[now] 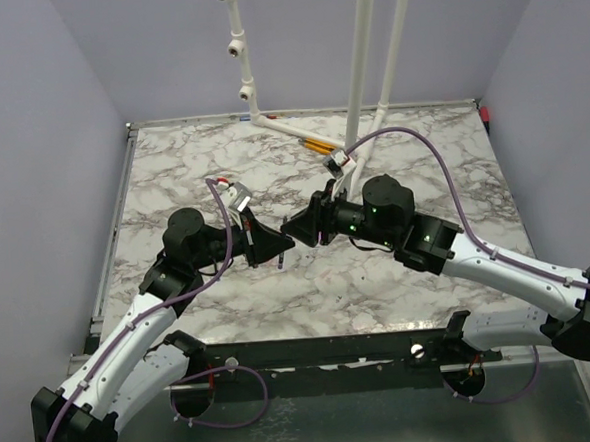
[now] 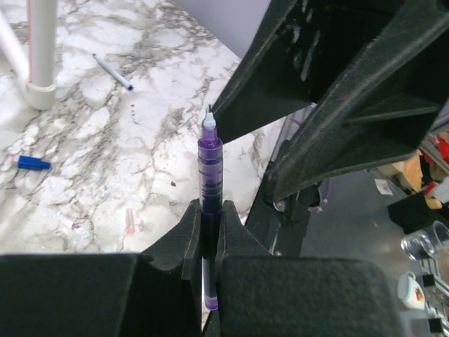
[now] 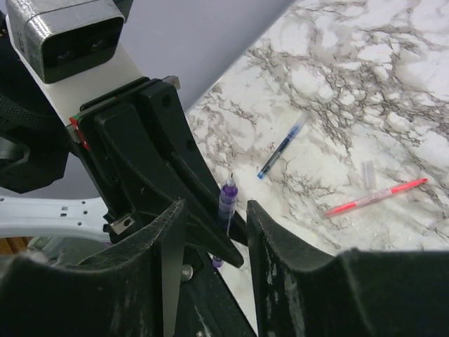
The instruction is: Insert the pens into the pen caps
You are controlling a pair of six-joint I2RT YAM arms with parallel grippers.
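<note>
Above the marble table (image 1: 309,290), gripped purple pen (image 2: 209,175) in closed left gripper (image 2: 209,214), its length upright, tip up, before nearby right gripper (image 3: 216,207), jaws parted, empty.

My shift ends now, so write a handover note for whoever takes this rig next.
Left end effector: shut on the dark purple pen, tip bare.
Right end effector: open, jaws either side of that tip, nothing seen in it.
On the table: blue pen, pink-red pen, blue cap, pink cap, all lying apart.
Done: no pen capped.
Left: cap all three; I see no cap for the held pen.
</note>
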